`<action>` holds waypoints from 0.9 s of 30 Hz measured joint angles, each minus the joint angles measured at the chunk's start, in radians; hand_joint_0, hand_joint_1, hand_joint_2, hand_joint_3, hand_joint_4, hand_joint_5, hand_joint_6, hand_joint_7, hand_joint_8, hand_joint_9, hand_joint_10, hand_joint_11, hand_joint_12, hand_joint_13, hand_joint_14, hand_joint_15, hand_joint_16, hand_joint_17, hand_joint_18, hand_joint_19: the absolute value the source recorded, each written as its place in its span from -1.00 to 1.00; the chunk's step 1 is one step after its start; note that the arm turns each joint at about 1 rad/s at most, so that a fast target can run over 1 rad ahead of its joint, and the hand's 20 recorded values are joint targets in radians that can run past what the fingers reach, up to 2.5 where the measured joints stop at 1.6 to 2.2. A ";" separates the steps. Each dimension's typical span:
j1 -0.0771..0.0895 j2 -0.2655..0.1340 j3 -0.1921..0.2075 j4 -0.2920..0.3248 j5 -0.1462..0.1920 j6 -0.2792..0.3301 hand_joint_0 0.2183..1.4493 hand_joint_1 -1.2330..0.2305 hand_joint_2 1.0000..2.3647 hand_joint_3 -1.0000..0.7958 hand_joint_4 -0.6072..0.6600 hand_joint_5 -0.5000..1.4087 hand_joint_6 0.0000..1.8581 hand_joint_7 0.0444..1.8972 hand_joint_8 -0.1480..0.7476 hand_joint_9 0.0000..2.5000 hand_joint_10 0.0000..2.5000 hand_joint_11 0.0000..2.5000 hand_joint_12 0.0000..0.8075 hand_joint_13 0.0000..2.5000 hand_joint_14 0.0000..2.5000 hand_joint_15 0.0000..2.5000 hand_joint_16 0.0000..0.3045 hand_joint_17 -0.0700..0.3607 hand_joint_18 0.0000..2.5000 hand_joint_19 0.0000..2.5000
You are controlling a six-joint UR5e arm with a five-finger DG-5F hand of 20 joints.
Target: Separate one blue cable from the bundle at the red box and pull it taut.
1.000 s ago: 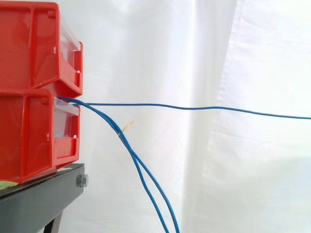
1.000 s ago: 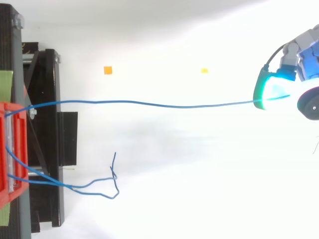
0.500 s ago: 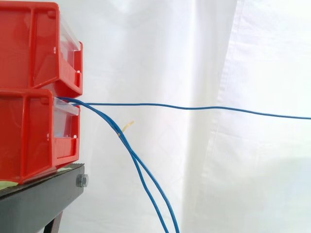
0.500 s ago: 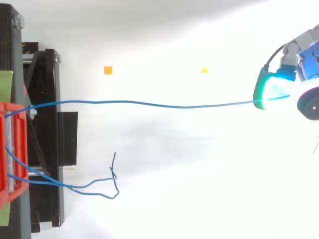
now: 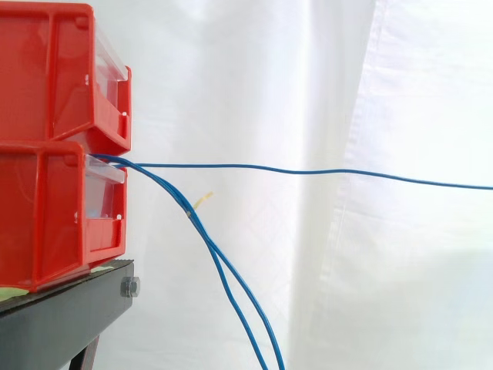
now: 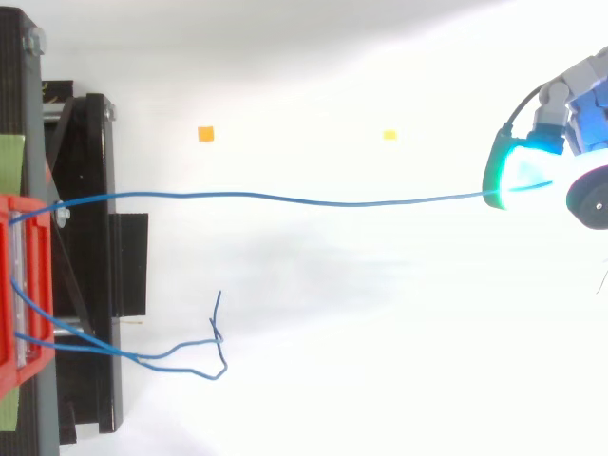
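Nothing has shifted: one strand stays drawn out from the bundle

Nothing has visibly moved since the earlier frames: cable, bins and hand sit just where they did, so this reads as a pause in the pull rather than a stroke of it.

From above, the hand [image 6: 556, 114] is at the right edge, its cyan-glowing fingertips [image 6: 521, 173] closed narrowly on the end of the blue cable [image 6: 313, 200]. The strand runs straight into the pads and stops there, carried clear of the floor. Glare hides the exact contact, but a pinch is the fair reading.

From the side, the cable leaves the mouth of the lower red box [image 5: 46, 216], under the upper bin [image 5: 54, 69], and crosses the white curtain [image 5: 400, 92] almost level, dipping slightly toward the right edge. A soft wave remains along it, so I judge it nearly taut, not fully.

It is held high and far out for a reason. The rest of the bundle [image 5: 202, 231], joined near a small yellow tag [image 5: 203, 199], droops steeply off the black stand [image 5: 62, 316] and lies loose on the floor. That wide angle between the strands shows the separation is done.

A little more draw away from the box should take out the wave. The risk is the thin strand slipping through the pads
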 measured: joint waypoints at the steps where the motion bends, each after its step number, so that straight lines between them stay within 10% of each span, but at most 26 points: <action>1: 0.000 0.000 0.000 0.000 0.000 0.000 -0.26 -0.34 -0.99 0.03 -0.25 -0.64 0.03 0.01 -0.10 -0.56 1.00 -0.16 -0.17 -0.42 1.00 -0.15 -0.70 -0.19 -0.27 0.15; 27: 0.000 0.000 0.000 0.000 0.000 0.000 -0.26 -0.35 -0.99 0.03 -0.25 -0.64 0.03 0.03 -0.10 -0.55 1.00 -0.17 -0.17 -0.41 1.00 -0.14 -0.70 -0.20 -0.26 0.17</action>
